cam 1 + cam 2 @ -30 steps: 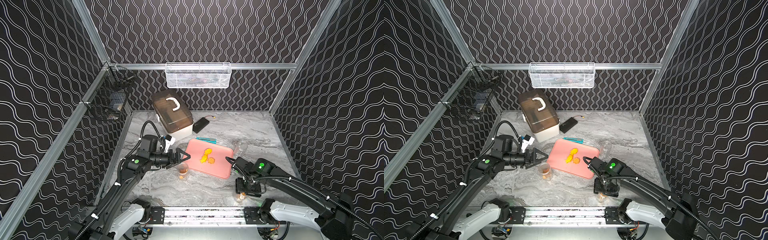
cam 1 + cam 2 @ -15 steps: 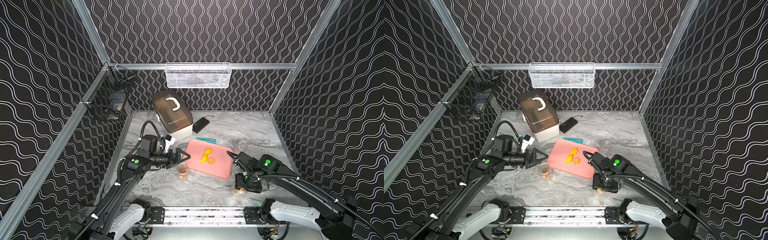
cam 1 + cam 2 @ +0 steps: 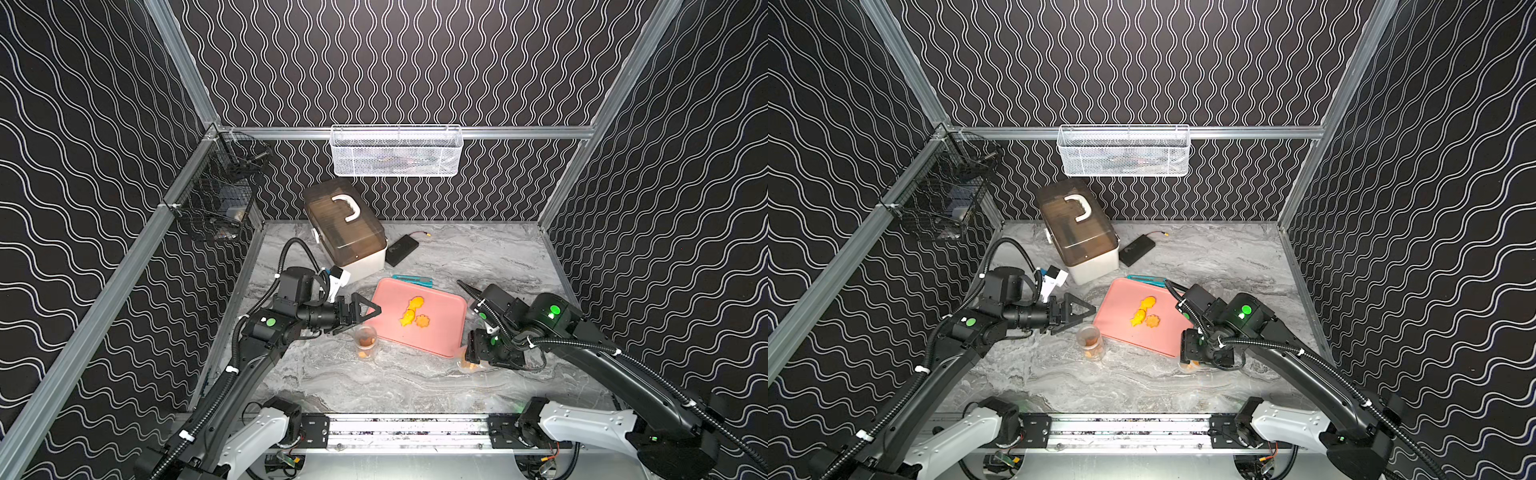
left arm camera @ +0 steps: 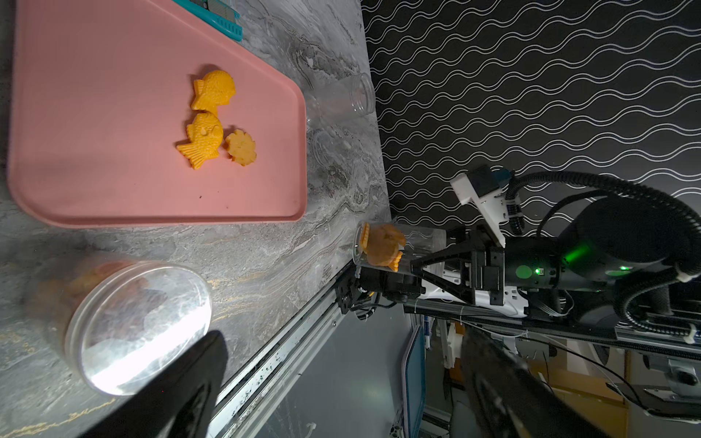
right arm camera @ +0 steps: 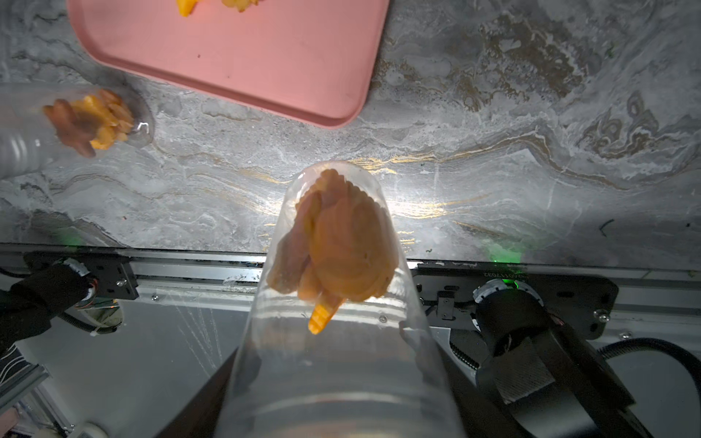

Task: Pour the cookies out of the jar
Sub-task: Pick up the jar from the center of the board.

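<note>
Clear jar (image 5: 341,379): cookies (image 5: 345,242) scalloped only in wrist views.

On your marble surface (image 3: 478,257), a brown-lidded box (image 3: 345,232) with a white handle stands at the back, with a flat black pack (image 3: 401,250) just beside it. A teal tool (image 3: 411,281) lies along the far edge of the pink tray (image 3: 440,328). A white mesh basket (image 3: 397,156) hangs on the back wall and a black wire basket (image 3: 220,195) on the left wall.

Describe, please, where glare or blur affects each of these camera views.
Left wrist view: white glare covers the top of the lidded jar, which looks soft. Right wrist view: the held jar and its cookies are out of focus near the lens, with a bright patch on the table behind. Both top views: sharp, evenly lit.
</note>
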